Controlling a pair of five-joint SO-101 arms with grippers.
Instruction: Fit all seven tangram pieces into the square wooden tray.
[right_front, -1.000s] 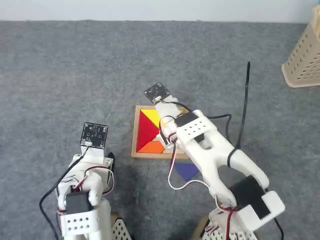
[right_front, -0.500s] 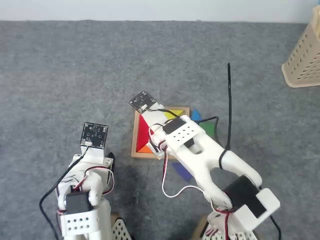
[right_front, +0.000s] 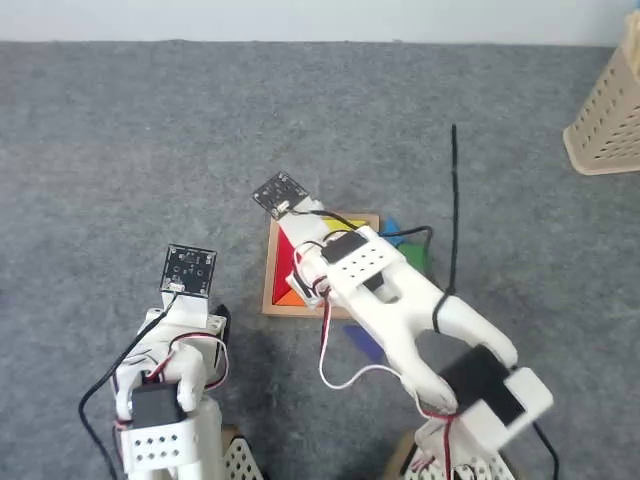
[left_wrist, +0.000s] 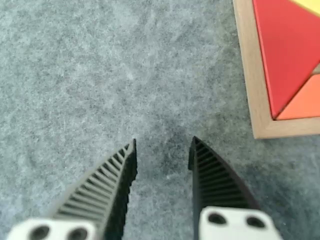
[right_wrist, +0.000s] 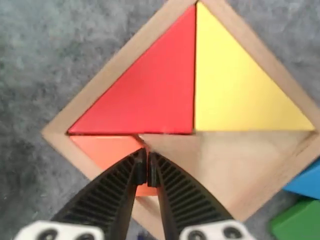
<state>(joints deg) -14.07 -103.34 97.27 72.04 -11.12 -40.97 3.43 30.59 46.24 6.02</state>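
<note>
The square wooden tray (right_wrist: 220, 170) holds a red triangle (right_wrist: 145, 95), a yellow triangle (right_wrist: 235, 95) and an orange piece (right_wrist: 107, 147); the remaining floor is bare wood. My right gripper (right_wrist: 146, 157) is shut with nothing in it, its tips at the orange piece's edge near the tray's middle. A blue piece (right_wrist: 305, 182) and a green piece (right_wrist: 300, 222) lie on the carpet just outside the tray. In the high view the right arm (right_front: 370, 270) covers much of the tray (right_front: 268, 272). My left gripper (left_wrist: 162, 145) is open above bare carpet beside the tray's corner (left_wrist: 252, 100).
A dark blue piece (right_front: 362, 343) lies on the carpet near the right arm's base. A perforated beige basket (right_front: 610, 100) stands at the far right. A black cable (right_front: 453, 200) rises beside the tray. Grey carpet stretches to the left and back.
The right arm has swung left across the tray, uncovering the blue and green pieces on the tray's right. The left arm has not moved.
</note>
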